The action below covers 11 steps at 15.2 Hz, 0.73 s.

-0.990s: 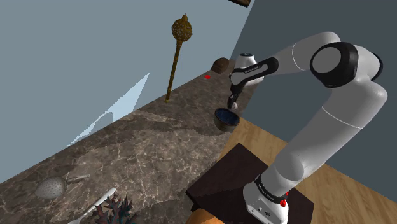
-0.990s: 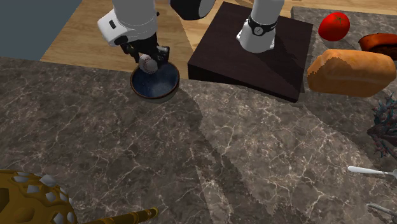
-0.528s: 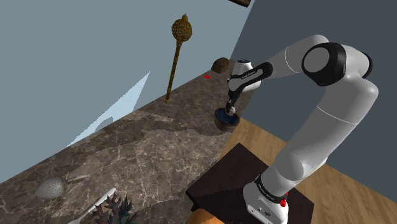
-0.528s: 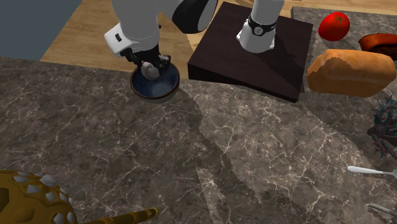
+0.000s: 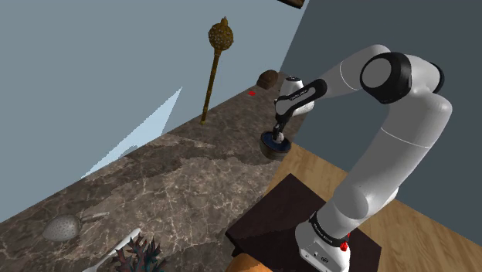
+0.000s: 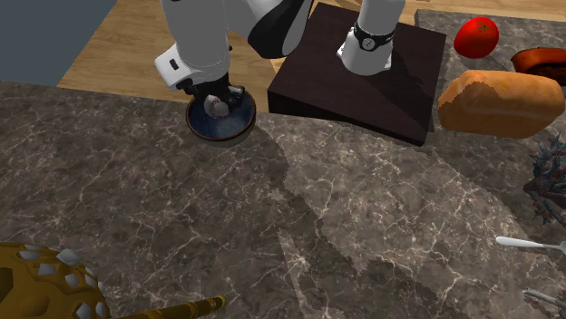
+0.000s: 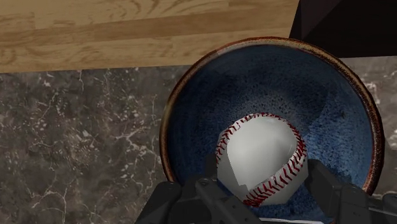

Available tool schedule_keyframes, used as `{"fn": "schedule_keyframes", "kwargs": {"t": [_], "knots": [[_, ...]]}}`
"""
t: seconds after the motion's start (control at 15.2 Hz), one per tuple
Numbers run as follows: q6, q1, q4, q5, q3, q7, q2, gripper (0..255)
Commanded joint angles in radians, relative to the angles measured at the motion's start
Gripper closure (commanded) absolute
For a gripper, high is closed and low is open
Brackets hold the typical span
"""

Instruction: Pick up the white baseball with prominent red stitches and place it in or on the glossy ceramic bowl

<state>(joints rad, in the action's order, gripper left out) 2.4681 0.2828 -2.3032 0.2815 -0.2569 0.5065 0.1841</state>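
We see the end effector (image 7: pixel 263 183) gripping the baseball (image 7: pixel 261 149) low inside the blue bowl (image 7: pixel 254 83) on the counter (image 7: pixel 76 146) (by its edge), so we judge that only letting go and withdrawing remain.

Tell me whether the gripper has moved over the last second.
Yes. In the shoulder view the gripper has come down, carrying the baseball from above the blue bowl into its hollow; the bowl itself has stayed put.
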Motion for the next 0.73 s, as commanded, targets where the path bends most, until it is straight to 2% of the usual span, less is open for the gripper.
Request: {"fn": "schedule_keyframes", "kwargs": {"t": [0.0,0.13,0.2,0.53,0.66], "knots": [[0.001,0.000,0.000,0.000,0.000,0.000,0.000,255],[0.001,0.000,0.000,0.000,0.000,0.000,0.000,255],[0.001,0.000,0.000,0.000,0.000,0.000,0.000,0],[0.001,0.000,0.000,0.000,0.000,0.000,0.000,0],[-0.065,-0.010,0.011,0.000,0.004,-0.001,-0.052,0]]}}
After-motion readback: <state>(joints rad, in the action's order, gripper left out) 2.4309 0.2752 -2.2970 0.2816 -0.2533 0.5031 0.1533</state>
